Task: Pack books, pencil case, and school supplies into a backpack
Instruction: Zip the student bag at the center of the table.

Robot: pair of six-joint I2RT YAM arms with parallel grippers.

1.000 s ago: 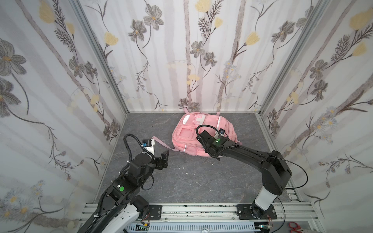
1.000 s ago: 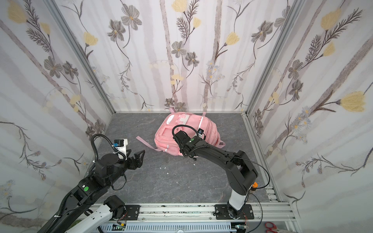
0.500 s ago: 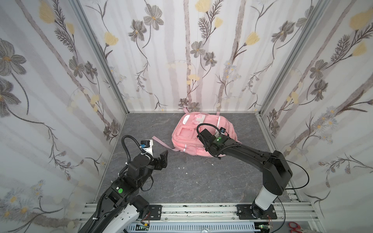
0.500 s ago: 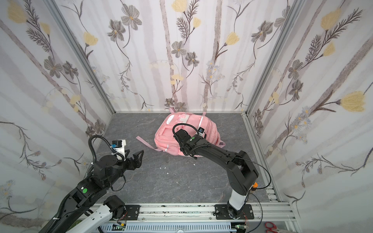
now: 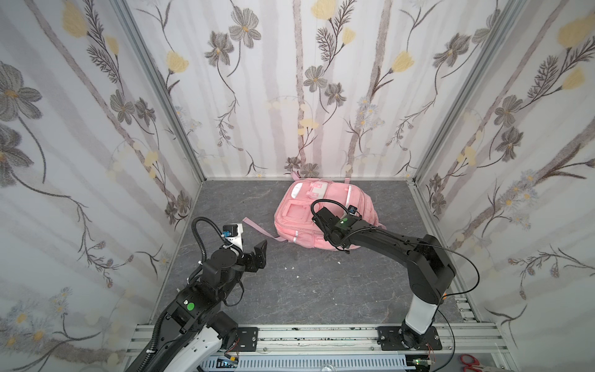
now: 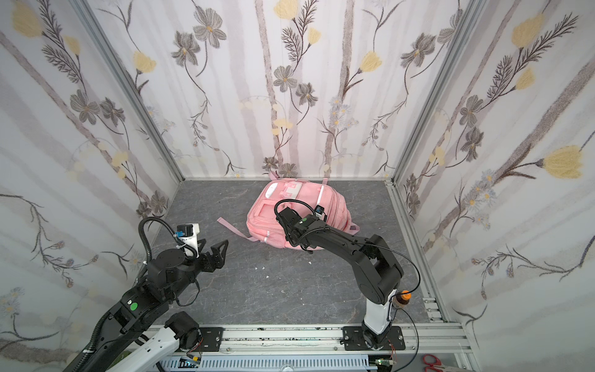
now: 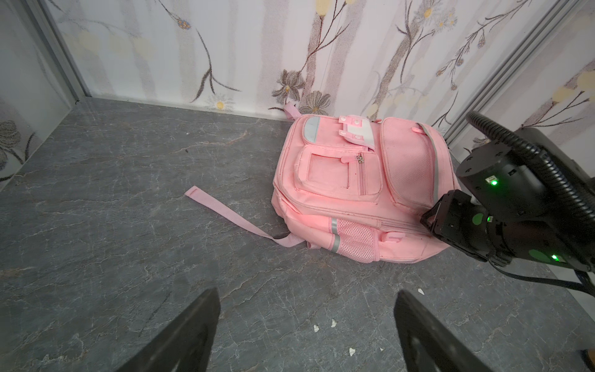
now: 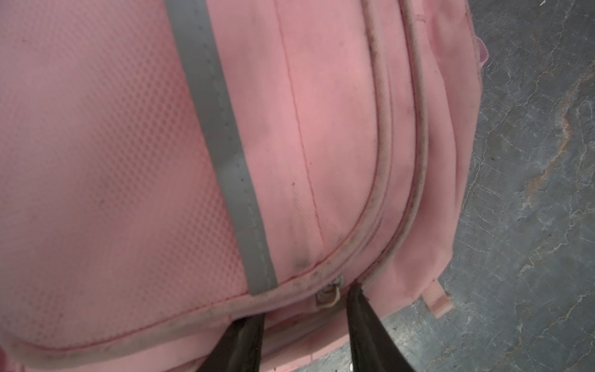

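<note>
1. You have one backpack, pink, lying flat with its front pockets up on the grey table. In both top views it sits just right of the frame's centre, with its far end by the rear wall.
2. One loose pink strap trails from the backpack toward the left of the frame, flat on the table.
3. Two arms are in view. Your left pincer hangs at lower left of the frame, well apart from the backpack and just short of the strap's end.
4. The left wrist view shows the left pincer released: its two fingers stand wide apart over bare table with nothing between them.
5. The right arm reaches in from lower right, and its wrist sits over the backpack's near right part.
6. The right wrist view shows the right pincer with two fingers parted, tips against the fabric. One metal zipper pull lies between them, close to one finger, not pinched.
7. That view also shows one grey reflective strip running across the backpack.
8. At least four small white scraps lie on the table before the backpack.
9. One pair of red-handled scissors lies at the frame's lower right corner, off the table.
</note>
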